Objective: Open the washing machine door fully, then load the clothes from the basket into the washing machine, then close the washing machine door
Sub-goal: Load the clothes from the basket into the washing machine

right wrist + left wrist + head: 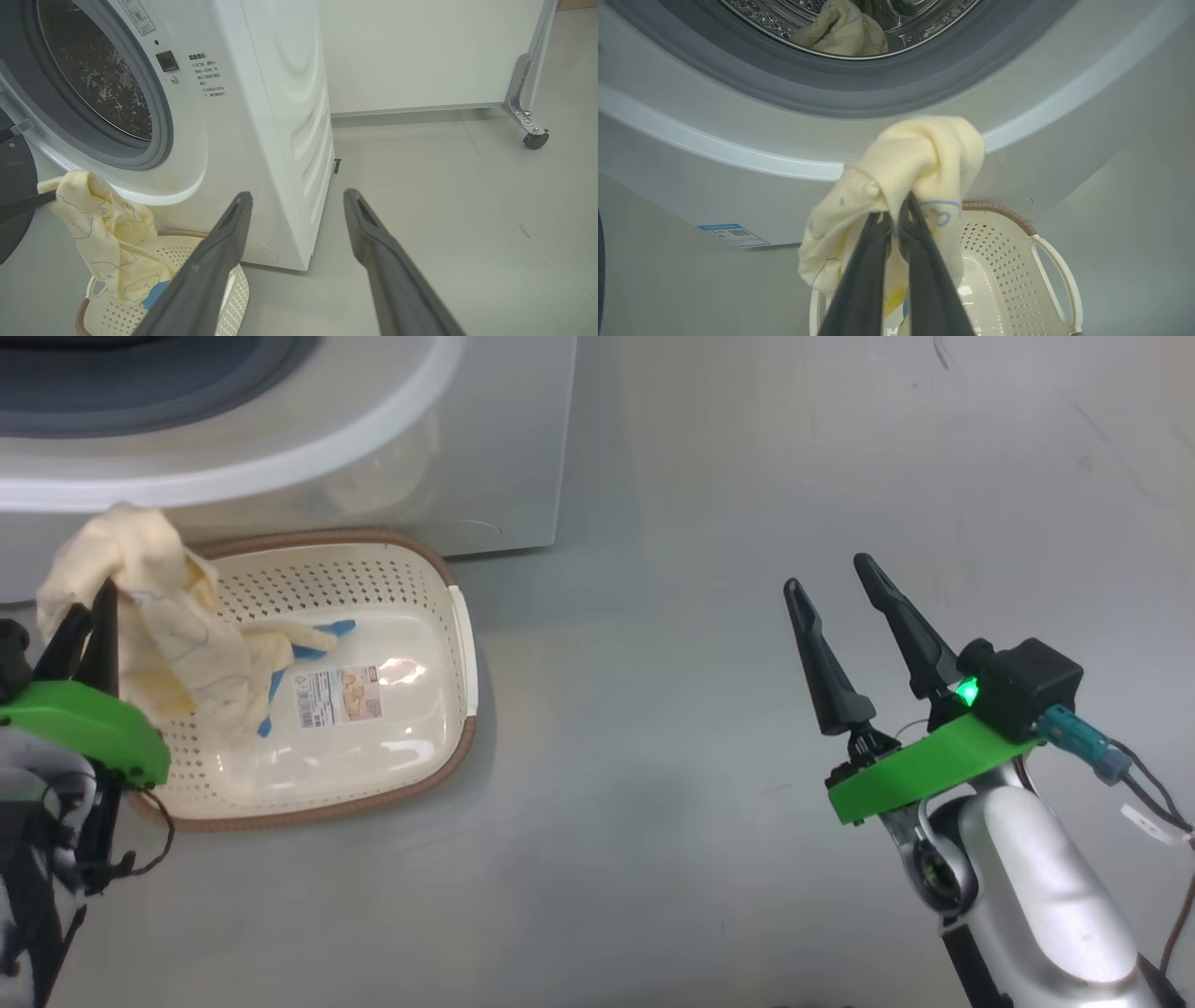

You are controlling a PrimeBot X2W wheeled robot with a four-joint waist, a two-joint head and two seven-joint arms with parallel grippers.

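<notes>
While left jaws clamp the clothes (154, 616), right jaws gape.

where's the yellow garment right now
The pale yellow garment hangs from the shut left end effector at the head view's left, over the basket's left end, below the washing machine's open mouth.

Door (14, 177) cut off at left edge; label (733, 234) txt too small to read.

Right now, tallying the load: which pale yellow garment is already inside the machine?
The crumpled pale yellow garment lying in the steel perforated drum; the other garment hangs from the shut left pincer above the cream perforated basket.
</notes>
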